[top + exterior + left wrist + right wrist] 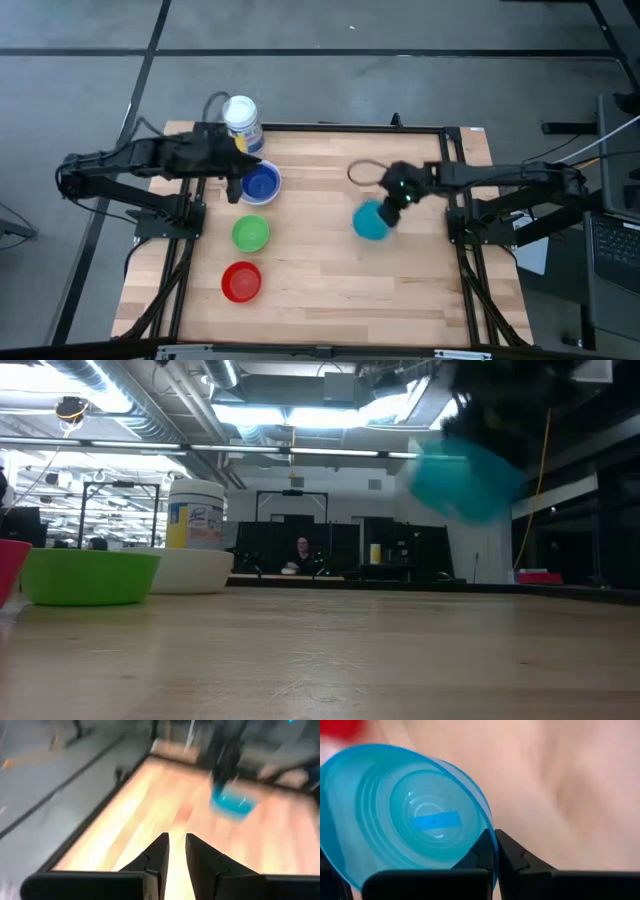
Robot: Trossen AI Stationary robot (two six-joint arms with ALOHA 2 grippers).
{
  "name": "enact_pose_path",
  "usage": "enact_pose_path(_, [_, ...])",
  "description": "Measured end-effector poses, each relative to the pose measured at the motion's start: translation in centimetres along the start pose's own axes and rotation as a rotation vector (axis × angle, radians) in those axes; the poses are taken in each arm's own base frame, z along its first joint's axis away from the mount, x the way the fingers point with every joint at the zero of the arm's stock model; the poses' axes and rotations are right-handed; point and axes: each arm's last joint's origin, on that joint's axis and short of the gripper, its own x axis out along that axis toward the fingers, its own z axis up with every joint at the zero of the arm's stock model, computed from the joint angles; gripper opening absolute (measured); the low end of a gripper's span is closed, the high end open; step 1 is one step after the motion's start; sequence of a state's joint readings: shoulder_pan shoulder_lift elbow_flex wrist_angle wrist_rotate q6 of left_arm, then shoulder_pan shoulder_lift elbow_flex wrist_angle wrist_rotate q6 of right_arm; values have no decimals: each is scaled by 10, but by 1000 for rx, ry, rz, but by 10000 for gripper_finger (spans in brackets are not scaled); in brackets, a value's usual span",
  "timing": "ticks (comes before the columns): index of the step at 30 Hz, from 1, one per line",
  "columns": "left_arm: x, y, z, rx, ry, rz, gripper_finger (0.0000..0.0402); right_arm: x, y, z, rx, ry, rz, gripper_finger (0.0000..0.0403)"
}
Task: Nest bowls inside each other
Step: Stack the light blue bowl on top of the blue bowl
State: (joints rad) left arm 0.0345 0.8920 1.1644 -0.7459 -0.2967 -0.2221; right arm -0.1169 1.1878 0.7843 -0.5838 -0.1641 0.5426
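Observation:
My right gripper (393,206) is shut on the teal bowl (371,221), which hangs tilted above the table's right half (466,480). The dark blue bowl (261,182) sits nested inside the white bowl (192,570) at the far left. My left gripper (236,188) hovers just left of that pair; its fingers stand a narrow gap apart with nothing between them (176,847). The green bowl (250,233) and the red bowl (241,281) rest on their bases nearer the front. My right gripper pinches the teal bowl's rim (493,843), with one finger (479,851) inside the bowl and the other outside its wall. The fingers slant down from the table's right side. The bowl is lifted clear of the table and tilted, its opening turned toward the wrist.
A white canister with a blue label (242,122) stands at the far edge behind the white bowl. Bare wood lies in the table's middle and front right (400,290). Black frame rails run along the table's sides (460,250). A person sits in the room beyond (301,552).

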Motion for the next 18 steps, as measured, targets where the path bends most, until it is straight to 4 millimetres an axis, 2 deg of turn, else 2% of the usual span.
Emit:
enact_pose_path(4, [20, -2, -15, 23, 200, 73, 67, -35, 26, 54, -79, -232, -100, 2])
enact_pose_path(7, [38, -8, -17, 12, 250, 81, 84, -46, 34, 93, -148, -325, -250, 2])
enact_pose_path(9, [50, -12, -14, -13, 224, 77, 99, -41, 35, 118, -196, -338, -331, 1])
enact_pose_path(12, [64, -15, -6, -69, 141, 117, 122, -24, 36, 153, -258, -321, -430, 1])
enact_pose_path(15, [69, -13, -5, -139, 101, 222, 133, -7, 34, 176, -313, -284, -515, 1])
enact_pose_path(18, [70, -11, -5, -164, 78, 296, 128, -4, 37, 192, -368, -317, -525, 1])
